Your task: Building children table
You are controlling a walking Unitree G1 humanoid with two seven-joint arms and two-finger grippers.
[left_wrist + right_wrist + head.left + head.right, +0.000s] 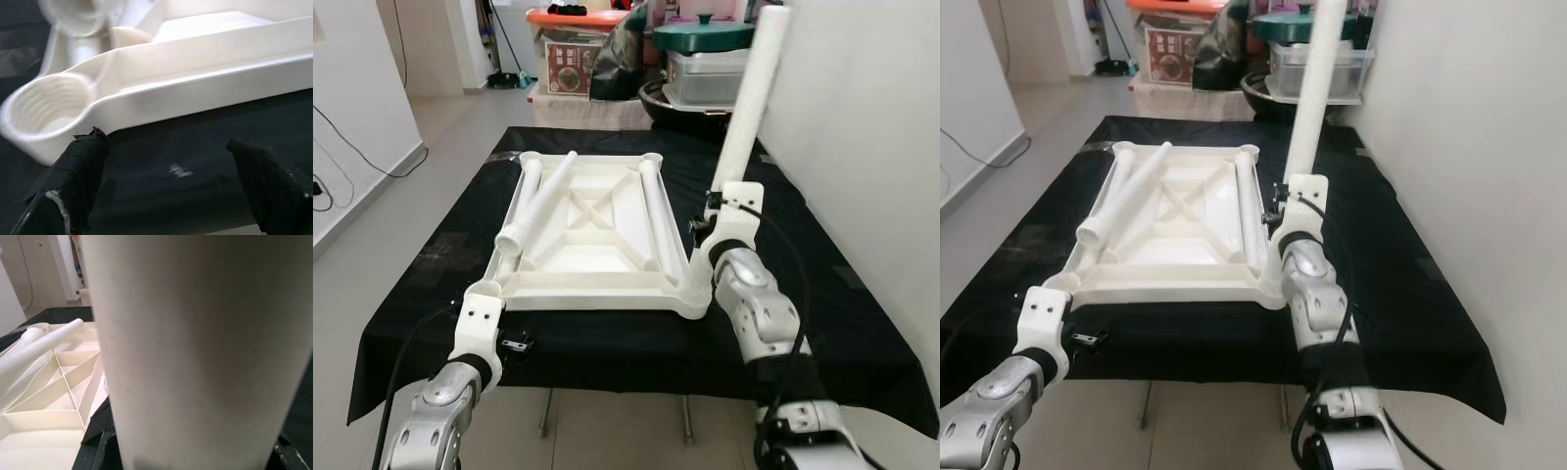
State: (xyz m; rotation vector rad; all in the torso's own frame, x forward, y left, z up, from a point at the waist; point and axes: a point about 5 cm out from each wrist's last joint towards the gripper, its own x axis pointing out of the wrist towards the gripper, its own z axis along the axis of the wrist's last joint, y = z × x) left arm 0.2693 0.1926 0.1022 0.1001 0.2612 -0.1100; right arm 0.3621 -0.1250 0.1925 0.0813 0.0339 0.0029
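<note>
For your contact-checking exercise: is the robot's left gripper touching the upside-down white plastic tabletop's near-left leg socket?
Touching. In the left wrist view, one black finger presses against the threaded corner socket of the white plastic tabletop; the other finger hangs apart over black cloth.

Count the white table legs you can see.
4: one leg upright in the right gripper, three loose on the upturned tabletop: far-left leg, diagonal leg, right-side leg. None seems hidden.
</note>
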